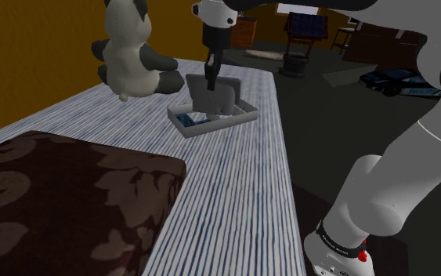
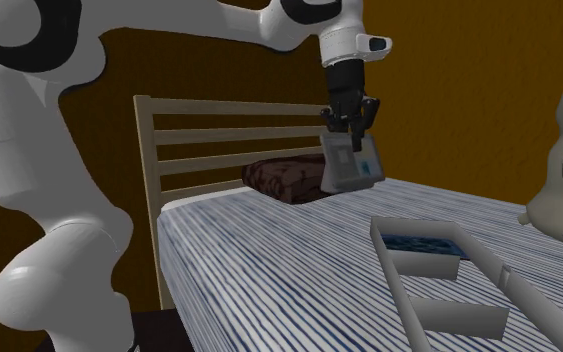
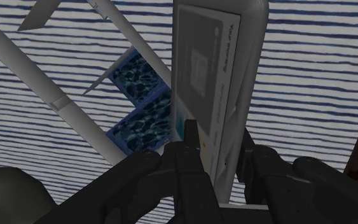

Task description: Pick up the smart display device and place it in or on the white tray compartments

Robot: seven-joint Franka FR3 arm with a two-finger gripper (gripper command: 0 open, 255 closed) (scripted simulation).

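Observation:
My black gripper is shut on a grey slab-shaped smart display, gripping its upper edge so it hangs upright in the air. In the second exterior view the gripper holds the display above the striped bed, to the left of the tray. The grey-white tray with dividers lies on the bed below and behind the display; one compartment has a blue patterned bottom. In the wrist view the display is clasped between my fingers, with the tray's blue compartments beneath.
A plush animal sits on the bed beside the tray. A dark brown patterned pillow lies at the bed's near end, by the slatted headboard. The bed's edge drops to the floor, where furniture stands beyond.

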